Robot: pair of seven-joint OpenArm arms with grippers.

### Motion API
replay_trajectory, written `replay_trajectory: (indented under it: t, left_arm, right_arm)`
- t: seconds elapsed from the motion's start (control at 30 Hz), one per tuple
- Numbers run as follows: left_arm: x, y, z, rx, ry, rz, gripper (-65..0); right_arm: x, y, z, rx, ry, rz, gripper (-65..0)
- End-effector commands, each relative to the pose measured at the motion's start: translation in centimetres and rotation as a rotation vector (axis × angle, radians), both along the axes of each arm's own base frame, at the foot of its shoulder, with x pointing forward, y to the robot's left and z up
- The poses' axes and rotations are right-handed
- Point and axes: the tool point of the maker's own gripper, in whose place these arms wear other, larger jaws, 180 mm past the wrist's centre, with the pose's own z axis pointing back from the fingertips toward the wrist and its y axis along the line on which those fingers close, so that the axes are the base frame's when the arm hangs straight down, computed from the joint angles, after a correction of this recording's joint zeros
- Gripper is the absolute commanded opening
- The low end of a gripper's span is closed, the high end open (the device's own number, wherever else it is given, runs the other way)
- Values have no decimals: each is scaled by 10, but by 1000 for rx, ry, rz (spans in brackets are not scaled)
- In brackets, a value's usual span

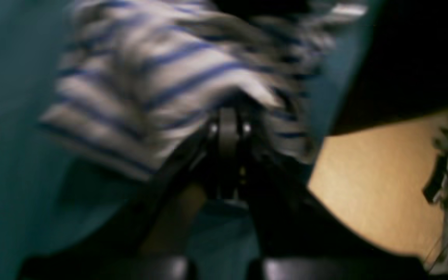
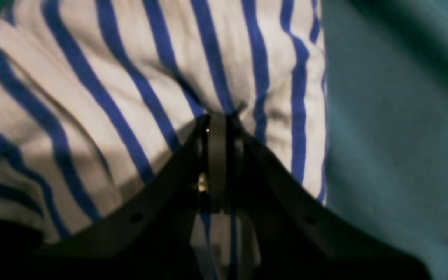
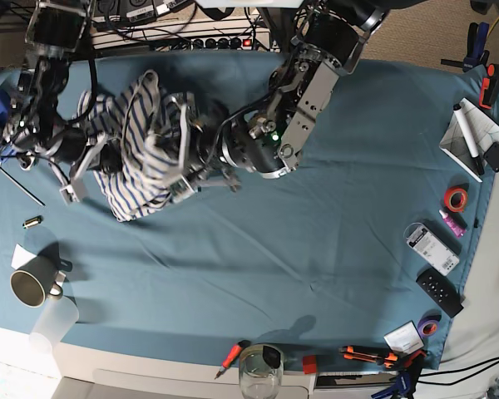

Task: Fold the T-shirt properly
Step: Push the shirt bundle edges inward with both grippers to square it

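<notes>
The T-shirt (image 3: 137, 154), cream-white with blue stripes, is bunched up at the left of the teal table cloth (image 3: 316, 249), held between my two grippers. In the base view my left gripper (image 3: 181, 148) meets the shirt's right side and my right gripper (image 3: 100, 160) its left side. The blurred left wrist view has the left gripper (image 1: 228, 114) shut on a fold of the T-shirt (image 1: 150, 77), which hangs above the cloth. Seen from the right wrist, the right gripper (image 2: 218, 116) is shut on striped fabric of the T-shirt (image 2: 111, 85), with some cloth showing between the fingers.
A mug (image 3: 29, 287) and a plastic cup (image 3: 54, 320) stand at the front left, and a glass (image 3: 260, 374) at the front edge. Tools, tape rolls (image 3: 457, 198), a remote (image 3: 439, 291) and paper (image 3: 474, 133) line the right side. An Allen key (image 3: 21, 183) lies at the far left.
</notes>
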Motion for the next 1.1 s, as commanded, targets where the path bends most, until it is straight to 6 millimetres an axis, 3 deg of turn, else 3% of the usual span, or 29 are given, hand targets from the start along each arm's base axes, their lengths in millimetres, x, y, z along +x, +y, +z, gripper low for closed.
replay_trajectory:
  t: [0.0,0.13,0.33,0.5,0.63,0.83,1.07]
  left_arm:
    - [5,-12,19,-75,-29,9,-650]
    - [16,-13,2,-60,-44,52,-650]
    - [17,-12,-50,6,24,79,-650]
    - [17,2,-88,140,64,119,-650]
    - [21,4,-75,147,112,125,-650]
    - [47,9,-13,144,18,114,-650]
    - [84,47,-17,291,-63,266,-650]
  right_arm:
    - [6,-8,6,-35,-3,-7,-627]
    - [8,-9,8,-40,2,-5,-627]
    - [6,-2,4,-24,9,-4,-627]
    - [6,8,0,1,12,-3,-627]
    - [5,8,1,3,20,-7,-627]
    - [12,0,27,1,-47,-44,-627]
    - [13,-31,51,29,-124,-149,-627]
